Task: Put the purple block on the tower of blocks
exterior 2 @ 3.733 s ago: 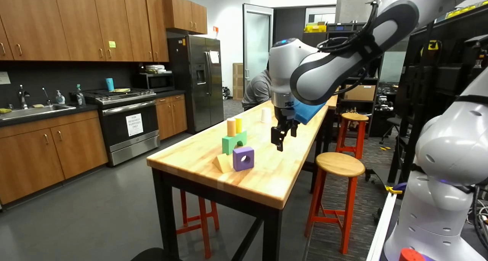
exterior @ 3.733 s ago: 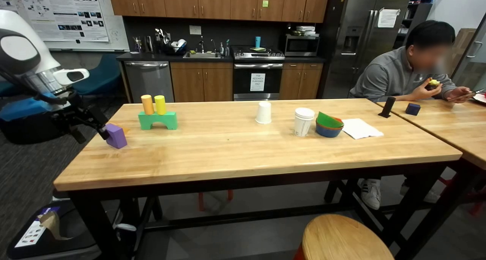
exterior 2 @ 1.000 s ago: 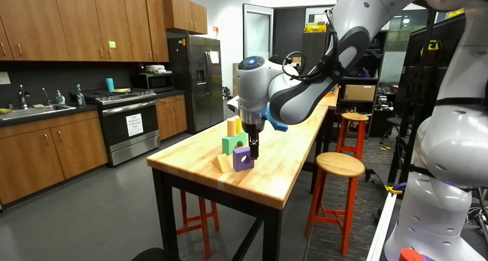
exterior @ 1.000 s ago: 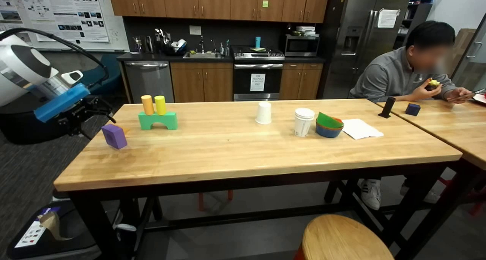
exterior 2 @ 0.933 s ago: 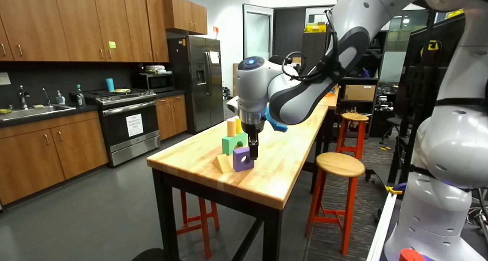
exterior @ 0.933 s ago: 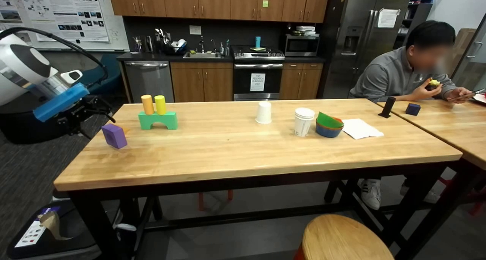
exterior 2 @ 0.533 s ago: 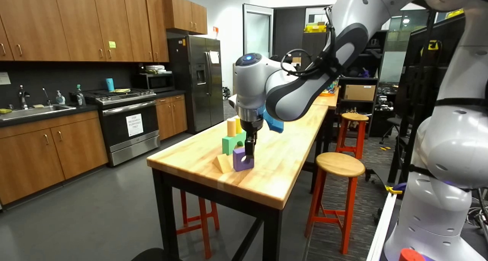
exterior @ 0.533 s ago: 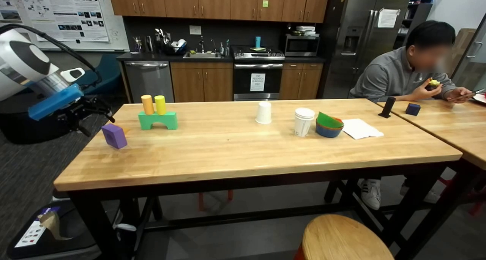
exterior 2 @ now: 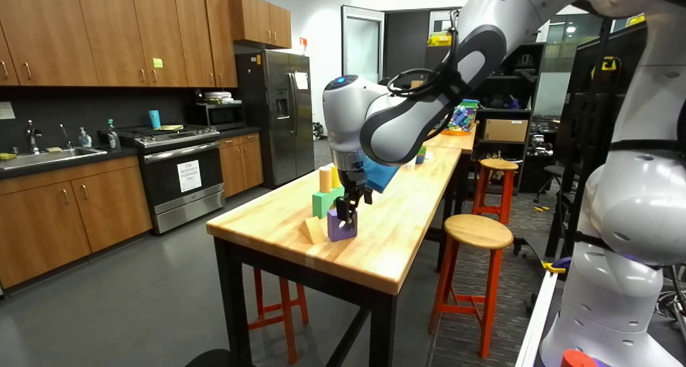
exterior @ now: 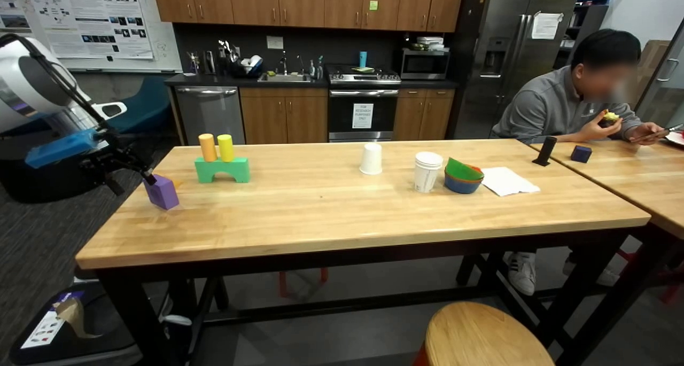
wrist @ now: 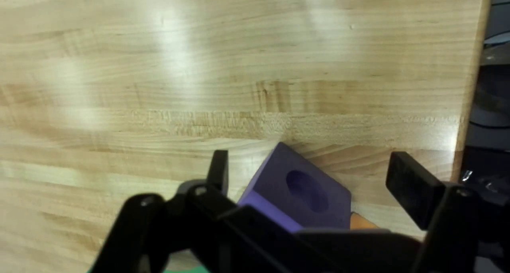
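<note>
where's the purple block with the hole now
In the wrist view, the square purple block shows low, between the jaws of the open black gripper; in an exterior view it stands right of the tan wedge-shaped block.

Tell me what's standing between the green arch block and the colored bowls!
Going from the green arch block to the colored bowls, first comes an upside-down white cup, then a stack of white cups. An exterior view shows this.

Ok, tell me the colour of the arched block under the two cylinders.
Green; the arched block shows best in an exterior view.
</note>
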You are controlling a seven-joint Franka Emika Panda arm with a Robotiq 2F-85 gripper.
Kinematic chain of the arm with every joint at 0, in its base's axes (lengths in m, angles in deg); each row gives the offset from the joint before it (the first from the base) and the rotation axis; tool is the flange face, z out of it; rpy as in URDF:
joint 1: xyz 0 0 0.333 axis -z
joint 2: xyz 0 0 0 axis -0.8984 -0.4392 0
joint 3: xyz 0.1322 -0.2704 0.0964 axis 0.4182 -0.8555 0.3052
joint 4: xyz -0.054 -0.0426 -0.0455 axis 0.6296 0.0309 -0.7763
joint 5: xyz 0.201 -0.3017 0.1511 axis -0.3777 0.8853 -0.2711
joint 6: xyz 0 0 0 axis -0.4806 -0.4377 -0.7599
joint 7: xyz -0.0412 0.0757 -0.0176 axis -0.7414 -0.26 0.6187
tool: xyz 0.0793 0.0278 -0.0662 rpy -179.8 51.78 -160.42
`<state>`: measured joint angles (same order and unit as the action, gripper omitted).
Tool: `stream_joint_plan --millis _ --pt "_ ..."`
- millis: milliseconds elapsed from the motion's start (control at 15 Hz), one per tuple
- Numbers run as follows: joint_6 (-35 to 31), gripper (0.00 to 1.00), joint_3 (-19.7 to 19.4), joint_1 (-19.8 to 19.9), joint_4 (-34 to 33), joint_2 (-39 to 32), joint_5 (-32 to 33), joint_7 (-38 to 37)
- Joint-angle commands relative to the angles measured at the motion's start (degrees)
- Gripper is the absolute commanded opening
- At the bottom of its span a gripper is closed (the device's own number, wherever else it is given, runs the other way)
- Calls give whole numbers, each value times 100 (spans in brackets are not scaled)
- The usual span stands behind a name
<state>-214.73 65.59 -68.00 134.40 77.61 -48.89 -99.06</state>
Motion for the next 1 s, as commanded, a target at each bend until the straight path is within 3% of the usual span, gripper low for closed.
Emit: stream_joint_plan --millis 0,200,733,933 --pt "-131 100 -21 -114 -62 -28 -74 -211" --pt "-488 100 -35 -198 14 36 126 697" --pt "-701 100 -155 -234 68 41 268 3110" --pt "-680 100 -256 -170 54 -6 400 3580"
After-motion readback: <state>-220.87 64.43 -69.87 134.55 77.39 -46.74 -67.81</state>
